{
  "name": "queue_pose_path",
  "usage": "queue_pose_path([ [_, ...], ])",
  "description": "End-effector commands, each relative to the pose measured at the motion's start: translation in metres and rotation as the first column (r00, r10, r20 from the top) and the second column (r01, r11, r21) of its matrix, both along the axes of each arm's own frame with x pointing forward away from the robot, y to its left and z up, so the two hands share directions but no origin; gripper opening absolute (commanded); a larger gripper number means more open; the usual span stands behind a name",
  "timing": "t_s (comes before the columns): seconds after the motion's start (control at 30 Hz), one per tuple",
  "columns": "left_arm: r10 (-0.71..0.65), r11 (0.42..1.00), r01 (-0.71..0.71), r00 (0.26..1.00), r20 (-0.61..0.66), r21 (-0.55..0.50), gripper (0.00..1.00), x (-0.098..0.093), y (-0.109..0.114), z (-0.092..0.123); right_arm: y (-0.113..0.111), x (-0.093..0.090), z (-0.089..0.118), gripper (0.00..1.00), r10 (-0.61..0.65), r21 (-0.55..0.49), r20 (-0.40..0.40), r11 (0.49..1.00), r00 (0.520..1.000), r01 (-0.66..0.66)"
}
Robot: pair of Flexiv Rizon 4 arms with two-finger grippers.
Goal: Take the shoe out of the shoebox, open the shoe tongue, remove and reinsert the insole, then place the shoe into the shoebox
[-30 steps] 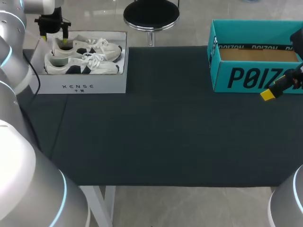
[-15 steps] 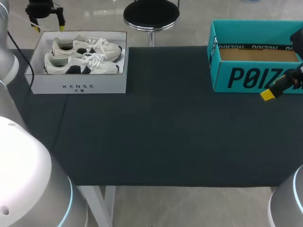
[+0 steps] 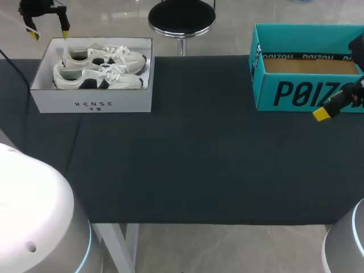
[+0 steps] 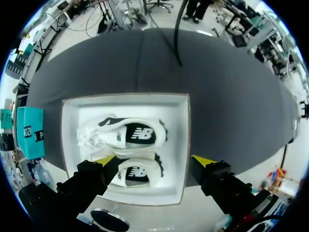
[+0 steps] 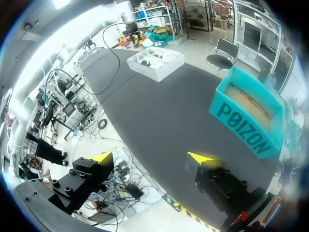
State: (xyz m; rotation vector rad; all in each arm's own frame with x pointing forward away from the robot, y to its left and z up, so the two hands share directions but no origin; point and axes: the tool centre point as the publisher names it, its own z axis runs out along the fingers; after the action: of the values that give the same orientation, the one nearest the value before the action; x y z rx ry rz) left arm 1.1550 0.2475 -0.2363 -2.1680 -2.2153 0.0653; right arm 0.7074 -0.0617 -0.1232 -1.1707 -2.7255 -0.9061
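Note:
A white shoebox [image 3: 94, 103] stands at the table's far left with two white and black shoes in it, one [image 3: 105, 56] behind the other [image 3: 96, 78]. My left gripper [image 3: 45, 24] hangs open and empty above the box's far left corner. In the left wrist view the shoebox [image 4: 183, 145] lies well below the left gripper [image 4: 153, 162], both shoes [image 4: 128, 135] side by side in it. My right gripper [image 3: 325, 111] is at the right edge, in front of the teal box, and in the right wrist view the right gripper [image 5: 150, 157] is open and empty.
A teal open box [image 3: 301, 91] stands at the far right, its brown inside showing. It also shows in the right wrist view as the teal box [image 5: 246, 121], with the white shoebox [image 5: 154, 60] far across the dark table mat [image 3: 199, 159].
My left gripper has lifted away from the far shoe's heel and drawn back past the box's far left corner, its fingers spreading wider. The right arm has kept still.

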Motion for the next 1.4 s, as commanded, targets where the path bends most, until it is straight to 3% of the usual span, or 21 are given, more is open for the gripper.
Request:
queue_pose_path([
  [0.03,0.011,1.000,-0.013,0.991,0.137,0.016,1.00,-0.068,-0.003,-0.001,0.001,0.003,0.000,1.00,0.002,-0.002,-0.004,1.000,1.000,-0.002],
  [0.57,0.086,0.994,-0.094,0.990,0.112,0.064,1.00,-0.098,0.020,-0.030,0.001,0.003,0.000,1.00,0.002,-0.002,-0.004,1.000,1.000,-0.002],
  [0.83,0.137,0.988,-0.143,0.984,0.111,0.057,1.00,-0.085,0.033,-0.045,0.001,0.003,0.000,1.00,0.002,-0.002,-0.004,1.000,1.000,-0.002],
  [1.4,0.170,0.985,-0.169,0.984,0.058,-0.020,1.00,-0.058,0.030,-0.066,0.001,0.003,0.000,1.00,0.002,-0.002,-0.004,1.000,1.000,-0.002],
])
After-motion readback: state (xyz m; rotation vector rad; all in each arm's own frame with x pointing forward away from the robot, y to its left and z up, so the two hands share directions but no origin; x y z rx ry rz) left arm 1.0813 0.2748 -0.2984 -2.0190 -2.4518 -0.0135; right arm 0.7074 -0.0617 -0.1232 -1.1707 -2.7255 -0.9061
